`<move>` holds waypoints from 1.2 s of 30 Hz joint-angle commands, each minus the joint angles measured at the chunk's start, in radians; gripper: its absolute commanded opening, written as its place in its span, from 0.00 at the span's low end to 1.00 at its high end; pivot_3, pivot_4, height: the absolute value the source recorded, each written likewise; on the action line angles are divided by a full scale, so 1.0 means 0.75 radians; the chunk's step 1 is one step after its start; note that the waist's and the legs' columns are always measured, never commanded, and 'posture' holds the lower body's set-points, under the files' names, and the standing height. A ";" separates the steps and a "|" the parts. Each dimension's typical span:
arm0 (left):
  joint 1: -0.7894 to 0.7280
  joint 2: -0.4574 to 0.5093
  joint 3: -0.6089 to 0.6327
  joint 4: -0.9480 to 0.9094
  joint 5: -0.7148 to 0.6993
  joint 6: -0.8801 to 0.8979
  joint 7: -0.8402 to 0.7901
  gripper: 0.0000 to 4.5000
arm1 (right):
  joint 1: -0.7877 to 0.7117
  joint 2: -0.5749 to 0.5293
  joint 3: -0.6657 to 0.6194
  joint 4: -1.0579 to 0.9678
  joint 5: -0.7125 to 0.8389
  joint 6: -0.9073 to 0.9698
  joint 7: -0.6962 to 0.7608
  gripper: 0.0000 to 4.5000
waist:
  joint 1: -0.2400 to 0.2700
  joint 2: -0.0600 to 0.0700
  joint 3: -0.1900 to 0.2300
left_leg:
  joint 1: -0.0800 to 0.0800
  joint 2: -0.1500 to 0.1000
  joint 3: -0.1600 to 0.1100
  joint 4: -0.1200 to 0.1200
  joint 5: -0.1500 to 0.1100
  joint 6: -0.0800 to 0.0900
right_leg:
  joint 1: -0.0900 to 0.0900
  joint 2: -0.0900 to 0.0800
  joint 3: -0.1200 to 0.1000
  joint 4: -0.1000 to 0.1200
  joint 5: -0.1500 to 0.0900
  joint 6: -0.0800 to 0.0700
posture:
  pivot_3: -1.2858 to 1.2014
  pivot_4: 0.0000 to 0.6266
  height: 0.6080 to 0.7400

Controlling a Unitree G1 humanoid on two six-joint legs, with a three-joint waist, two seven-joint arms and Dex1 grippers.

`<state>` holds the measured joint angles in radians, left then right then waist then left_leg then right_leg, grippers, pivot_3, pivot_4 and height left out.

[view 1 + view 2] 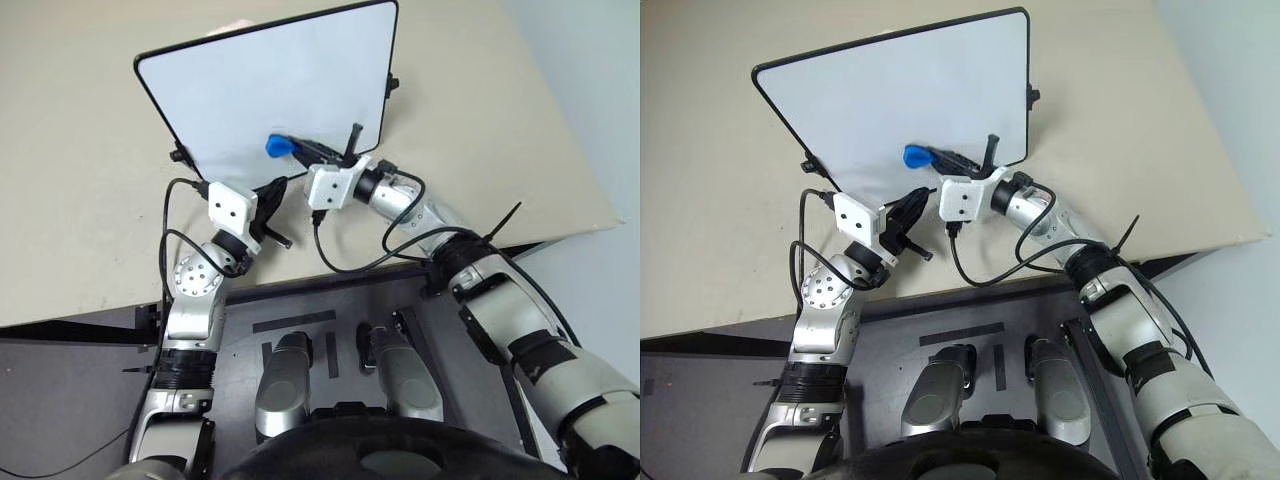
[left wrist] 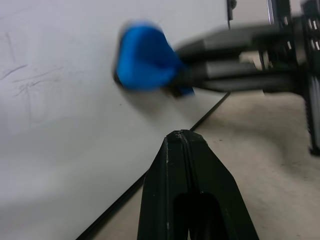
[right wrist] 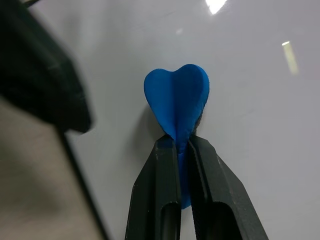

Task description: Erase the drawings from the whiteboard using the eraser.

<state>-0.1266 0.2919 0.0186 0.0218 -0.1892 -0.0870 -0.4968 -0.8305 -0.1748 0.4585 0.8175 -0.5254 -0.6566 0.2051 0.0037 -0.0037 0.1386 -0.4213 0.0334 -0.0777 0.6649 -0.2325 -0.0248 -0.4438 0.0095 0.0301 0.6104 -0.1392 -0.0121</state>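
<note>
The whiteboard lies tilted on the beige table, white with a thin black frame. My right gripper is shut on the blue eraser, pinching its narrow middle. The eraser's wide end rests against the board near its lower edge. My left gripper is shut and empty, just off the board's lower edge, pointing toward the eraser. The drawings are out of view. Faint grey streaks mark the board in the left wrist view.
The beige table stretches left of and behind the board, and its right edge runs diagonally. Small black knobs stick out from the board's sides. Black cables loop under both wrists.
</note>
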 commanded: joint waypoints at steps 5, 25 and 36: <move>0.009 0.007 0.019 -0.033 -0.008 -0.025 -0.002 0.00 | 0.161 -0.173 -0.113 -0.327 0.244 0.170 0.320 0.00 | 0.010 0.000 0.000 | -0.003 0.000 0.000 0.001 -0.006 0.000 | 0.000 0.000 0.000 -0.002 -0.003 0.002 | 0.52 0.24 1.00; -0.037 0.051 0.056 0.027 -0.017 -0.022 -0.052 0.00 | 0.519 -0.516 -0.239 -1.042 0.586 0.831 0.867 0.75 | 0.008 -0.001 -0.001 | 0.012 0.000 0.001 0.004 -0.004 0.004 | 0.015 0.003 0.003 0.000 -0.010 0.005 | 0.52 0.24 1.00; -0.066 0.106 0.074 0.034 -0.028 0.010 -0.091 0.00 | 0.544 -0.542 -0.406 -1.088 0.613 0.795 0.746 0.75 | 0.012 -0.001 -0.001 | 0.011 0.000 0.001 0.003 -0.004 0.004 | 0.014 0.003 0.003 -0.001 -0.010 0.005 | 0.52 0.24 1.00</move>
<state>-0.1693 0.3605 0.0624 0.0647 -0.1965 -0.0790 -0.5586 -0.4287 -0.5689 0.1982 0.0543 -0.0911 -0.0508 0.7841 0.0125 -0.0044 0.1382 -0.4130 0.0332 -0.0768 0.6669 -0.2357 -0.0221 -0.4336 0.0116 0.0322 0.6099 -0.1466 -0.0079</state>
